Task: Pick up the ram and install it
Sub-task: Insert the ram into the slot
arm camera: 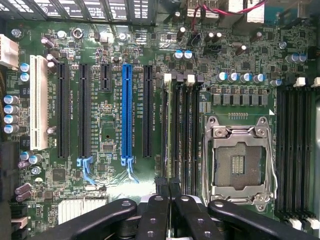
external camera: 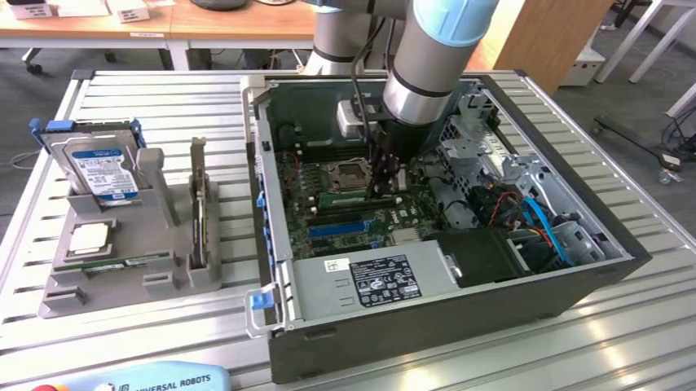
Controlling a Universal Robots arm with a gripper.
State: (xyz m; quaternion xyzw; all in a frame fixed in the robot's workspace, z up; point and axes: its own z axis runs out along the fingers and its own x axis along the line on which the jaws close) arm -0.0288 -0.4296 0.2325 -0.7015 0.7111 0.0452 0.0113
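Pincer (arm camera: pixel 168 183) closed above motherboard (arm camera: pixel 107 117); tips by the ram (arm camera: pixel 169 127) in its slot

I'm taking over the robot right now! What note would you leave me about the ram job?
Tool: shut, apparently on the ram, which is seen edge-on between its fingertips.
Where: the ram is lined up along a memory slot beside the processor socket, inside the open computer case. A matching second stick lies in the grey holder on the table.
Done: ram picked up and brought to the slot.
Left: I cannot tell whether it is fully seated, and the tool has not yet released it.
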